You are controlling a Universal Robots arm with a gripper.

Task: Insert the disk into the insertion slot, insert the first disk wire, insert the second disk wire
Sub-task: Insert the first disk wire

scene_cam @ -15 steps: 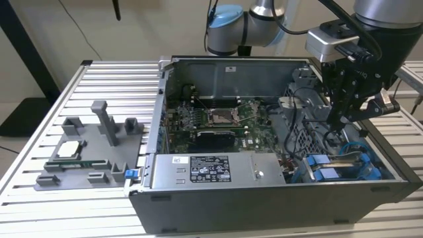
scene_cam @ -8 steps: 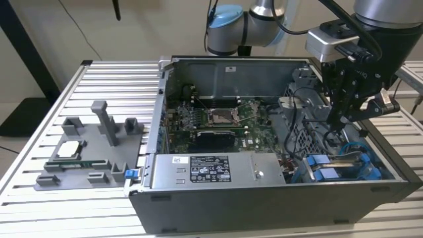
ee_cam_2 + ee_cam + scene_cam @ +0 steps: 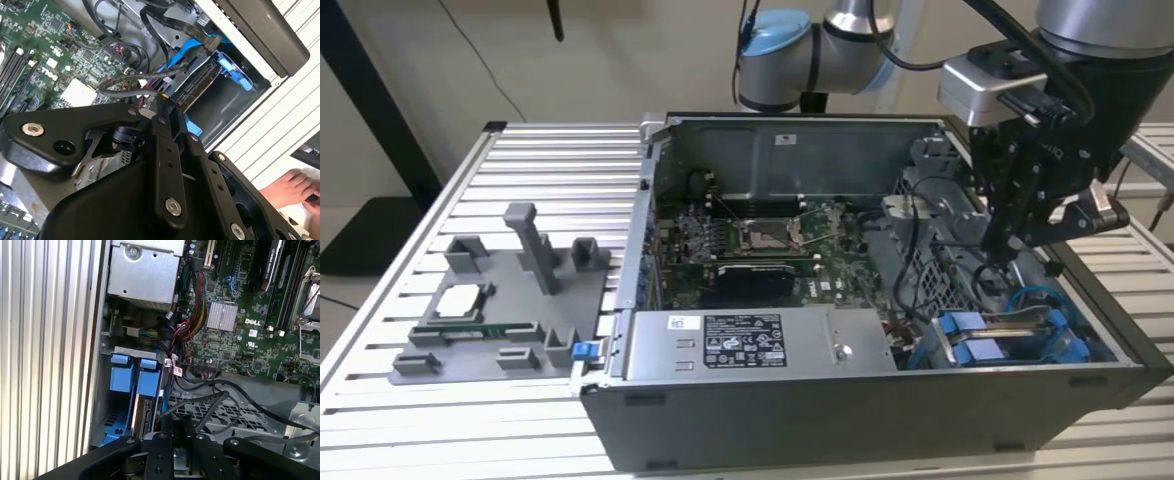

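The disk (image 3: 141,412) stands on edge in the insertion slot (image 3: 227,102), held by its bright blue carrier (image 3: 135,381). In the second wrist view the disk's connector edge (image 3: 197,84) faces my gripper (image 3: 164,100). The gripper's black fingers are shut on the end of a black disk wire (image 3: 125,84), a short way from that edge. In the first wrist view the same wire (image 3: 210,401) loops from my gripper (image 3: 172,422) over the perforated cage. In the exterior view my gripper (image 3: 1001,250) hangs inside the case's right end, above the blue carrier (image 3: 987,345).
The open computer case holds a green motherboard (image 3: 747,235) and a labelled grey power-supply box (image 3: 747,345). Loose black and blue cables (image 3: 175,52) lie around the bay. A grey fixture (image 3: 507,300) stands on the slatted table at the exterior view's left. A person's hand (image 3: 290,187) rests outside the case.
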